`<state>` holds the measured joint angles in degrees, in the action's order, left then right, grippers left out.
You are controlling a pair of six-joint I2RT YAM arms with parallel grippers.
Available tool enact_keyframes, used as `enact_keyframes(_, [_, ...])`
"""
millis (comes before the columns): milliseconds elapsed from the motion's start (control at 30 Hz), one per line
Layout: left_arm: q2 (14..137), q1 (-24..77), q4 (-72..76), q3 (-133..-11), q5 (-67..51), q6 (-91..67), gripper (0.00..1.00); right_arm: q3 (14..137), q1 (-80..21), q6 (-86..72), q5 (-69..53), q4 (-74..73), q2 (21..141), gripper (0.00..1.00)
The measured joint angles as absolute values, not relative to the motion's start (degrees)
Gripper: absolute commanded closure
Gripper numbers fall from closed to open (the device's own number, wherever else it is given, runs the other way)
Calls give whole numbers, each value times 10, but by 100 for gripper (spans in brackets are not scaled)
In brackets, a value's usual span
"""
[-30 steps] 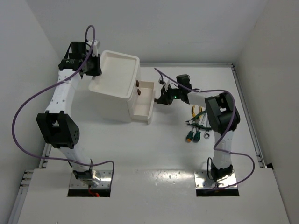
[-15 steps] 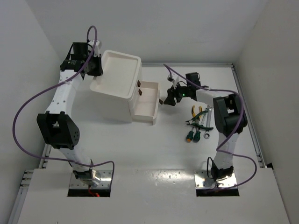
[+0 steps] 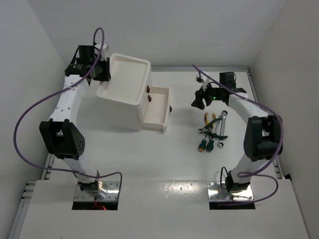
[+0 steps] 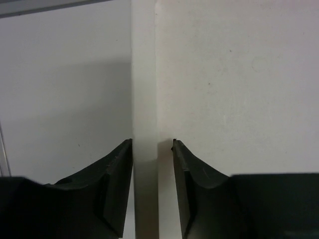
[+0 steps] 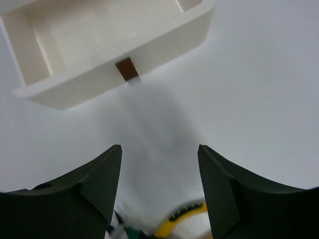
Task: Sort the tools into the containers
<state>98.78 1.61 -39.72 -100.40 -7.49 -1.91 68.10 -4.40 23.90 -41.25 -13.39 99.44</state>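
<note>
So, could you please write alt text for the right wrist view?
Seen from the right wrist, beyond the open jaws lies a pulled-out white drawer with a small brown knob, its visible part empty. A yellow pliers handle peeks in at the bottom edge.

I see a white table (image 3: 164,159) boxed in by plain white walls: a left wall (image 3: 20,74), a back wall (image 3: 189,30) beyond the far edge, and a right wall (image 3: 296,74). A far rail (image 3: 199,68) of metal runs along the far edge, and a right rail (image 3: 267,134) runs down the right edge. Along the near edge lies a glossy white panel (image 3: 164,209) with two rectangular cut-outs (image 3: 94,198), one toward each near corner.
</note>
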Motion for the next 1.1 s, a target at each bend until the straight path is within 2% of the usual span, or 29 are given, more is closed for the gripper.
enact_keyframes(33, [988,17,-396,-1004,-77,-17,47,689,-32,266,-416,-169,985,39])
enact_keyframes(67, [988,19,-394,-1003,-82,-19,44,696,-22,289,-416,-197,978,39])
enact_keyframes(133, [988,29,-393,-1002,-87,-17,40,719,5,348,-419,-267,972,46])
enact_keyframes(300, [988,34,-393,-1002,-89,-13,37,791,67,529,-411,-442,992,50])
enact_keyframes(533, [988,34,-394,-1002,-97,-3,31,918,99,794,-356,-640,1125,51])
enact_keyframes(800, [988,35,-395,-1002,-99,-2,31,880,100,966,-289,-706,1160,51])
enact_keyframes(1100, [988,35,-395,-1002,-99,-2,31,866,99,1014,-276,-684,1168,51])
